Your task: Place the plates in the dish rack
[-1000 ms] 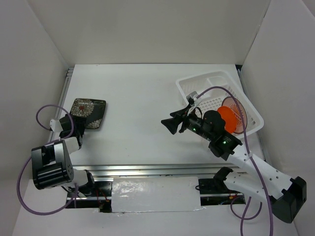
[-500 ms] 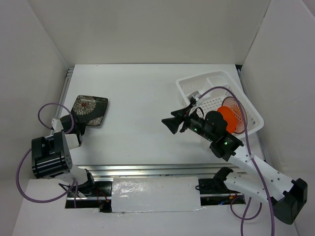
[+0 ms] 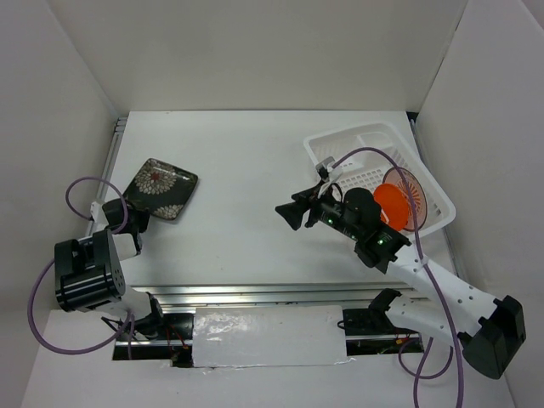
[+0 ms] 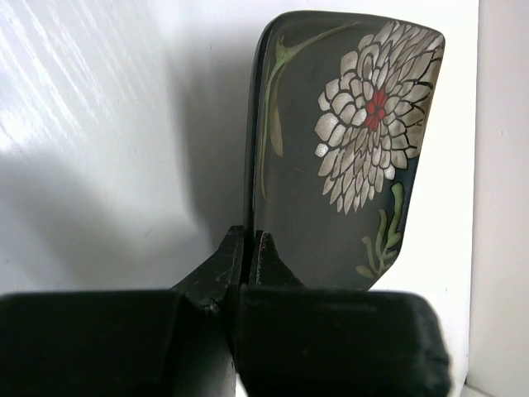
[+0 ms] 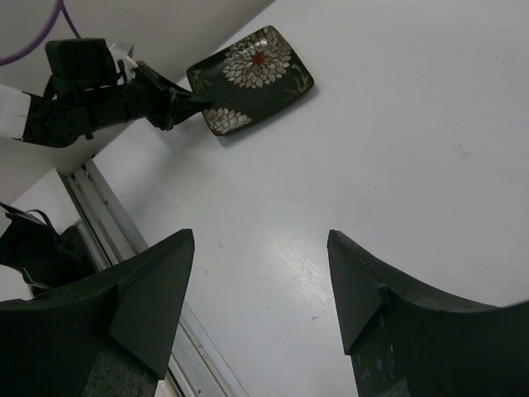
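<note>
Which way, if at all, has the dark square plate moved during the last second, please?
Yes. Gripped by the left hand, the dark square plate has shifted right, away from the table's left rail and toward the dish rack.

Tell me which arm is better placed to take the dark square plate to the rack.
Left, probably: the left pincer is shut on the edge of the dark square plate. The right pincer is open and empty, apart from it, though nearer the dish rack.

A white table (image 3: 246, 161) enclosed by plain white walls (image 3: 255, 51) at the back and both sides, evenly lit; metal rails (image 3: 255, 293) run along its near edge.
</note>
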`<state>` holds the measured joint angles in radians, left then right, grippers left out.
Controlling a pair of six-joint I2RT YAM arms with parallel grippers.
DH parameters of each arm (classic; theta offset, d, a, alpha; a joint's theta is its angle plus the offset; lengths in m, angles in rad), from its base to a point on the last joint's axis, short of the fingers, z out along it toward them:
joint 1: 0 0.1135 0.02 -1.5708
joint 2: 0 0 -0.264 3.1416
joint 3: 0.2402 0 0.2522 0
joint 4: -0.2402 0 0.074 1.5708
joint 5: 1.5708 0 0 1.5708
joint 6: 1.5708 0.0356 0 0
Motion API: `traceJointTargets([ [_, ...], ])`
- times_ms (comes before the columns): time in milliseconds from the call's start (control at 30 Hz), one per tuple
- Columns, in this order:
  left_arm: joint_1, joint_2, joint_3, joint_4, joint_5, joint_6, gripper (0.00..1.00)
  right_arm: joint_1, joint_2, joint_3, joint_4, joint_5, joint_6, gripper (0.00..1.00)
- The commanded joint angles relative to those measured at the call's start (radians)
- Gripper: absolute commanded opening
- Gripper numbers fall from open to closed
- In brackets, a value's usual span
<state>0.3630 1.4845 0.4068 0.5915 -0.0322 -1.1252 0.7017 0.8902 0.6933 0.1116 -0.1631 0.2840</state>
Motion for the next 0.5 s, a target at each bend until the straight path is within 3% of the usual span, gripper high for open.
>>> traceJointTargets([
  [0,-0.007,-0.047,-0.028,0.073,0.083,0.068,0.0,-0.001,0.041,0.028,0.068,0.005,-0.026,0.74],
  [167,-0.009,-0.058,-0.057,0.155,0.256,0.082,0.0,-0.004,0.165,0.146,0.036,-0.029,-0.069,0.75],
  [367,-0.01,-0.052,-0.066,0.26,0.472,0.093,0.0,-0.054,0.372,0.38,-0.085,-0.212,-0.16,0.75],
  [467,-0.019,-0.07,-0.08,0.303,0.514,0.084,0.0,-0.077,0.441,0.468,-0.133,-0.277,-0.184,0.75],
])
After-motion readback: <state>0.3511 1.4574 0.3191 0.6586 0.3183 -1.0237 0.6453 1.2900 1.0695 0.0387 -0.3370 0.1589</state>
